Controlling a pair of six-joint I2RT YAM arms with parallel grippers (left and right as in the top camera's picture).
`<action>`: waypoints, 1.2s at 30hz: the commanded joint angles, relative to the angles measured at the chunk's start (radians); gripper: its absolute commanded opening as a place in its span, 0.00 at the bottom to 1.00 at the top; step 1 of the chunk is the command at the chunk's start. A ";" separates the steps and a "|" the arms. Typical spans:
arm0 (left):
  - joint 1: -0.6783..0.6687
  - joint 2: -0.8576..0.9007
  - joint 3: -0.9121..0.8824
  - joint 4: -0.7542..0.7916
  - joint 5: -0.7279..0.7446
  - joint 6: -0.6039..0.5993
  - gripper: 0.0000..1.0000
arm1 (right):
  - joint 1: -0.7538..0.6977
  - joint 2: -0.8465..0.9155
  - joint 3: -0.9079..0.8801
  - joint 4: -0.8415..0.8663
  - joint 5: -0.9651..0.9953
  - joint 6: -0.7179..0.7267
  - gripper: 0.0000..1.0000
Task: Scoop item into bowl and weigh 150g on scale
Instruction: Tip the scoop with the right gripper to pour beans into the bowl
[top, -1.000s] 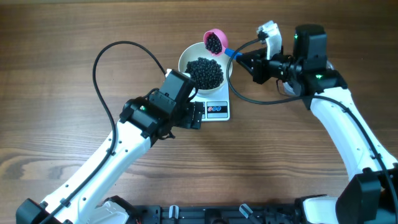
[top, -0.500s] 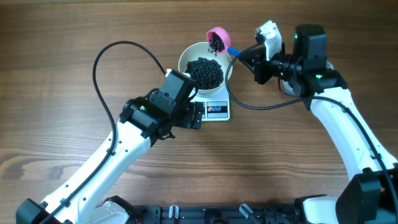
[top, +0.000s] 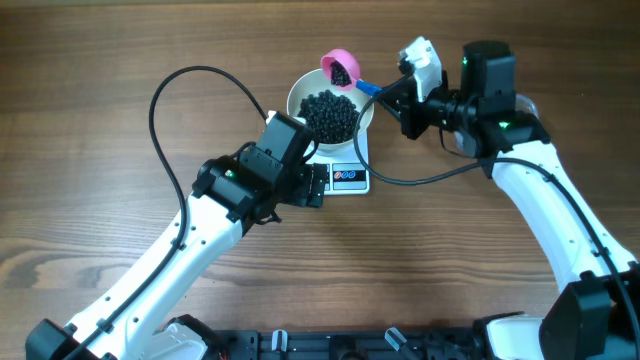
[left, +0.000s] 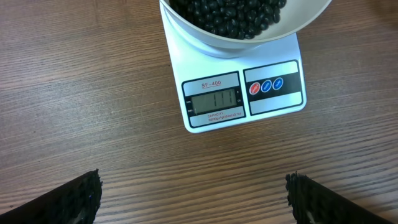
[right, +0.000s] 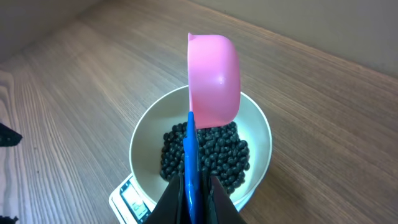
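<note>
The white bowl (top: 297, 93) sits on the white scale (top: 349, 178) and holds a heap of black beans (top: 330, 115). A pink scoop (top: 340, 66) with a blue handle hangs over the bowl's far rim, turned on its side, with a few beans showing in it. My right gripper (top: 388, 94) is shut on the handle. In the right wrist view the scoop (right: 214, 78) shows its pink back above the bowl (right: 140, 146), and the right gripper (right: 193, 190) pinches the handle. My left gripper (left: 193, 185) stands open and empty over bare wood, in front of the scale (left: 273, 106).
A black cable (top: 170, 85) loops over the table to the left of the bowl. The left arm (top: 240, 180) lies close to the scale's left front corner. Bare wooden tabletop (top: 100, 150) lies all round.
The right gripper has shifted slightly left, keeping the scoop over the bowl's far rim and rolling it onto its side. The left arm has not moved.
</note>
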 joint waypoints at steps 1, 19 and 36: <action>0.008 0.007 -0.006 0.003 0.005 0.012 1.00 | 0.004 0.017 0.005 -0.002 0.034 -0.029 0.04; 0.008 0.007 -0.006 0.003 0.005 0.012 1.00 | 0.065 0.017 0.005 -0.024 0.090 -0.170 0.04; 0.008 0.007 -0.006 0.003 0.005 0.012 1.00 | 0.102 0.017 0.005 0.003 0.214 -0.263 0.04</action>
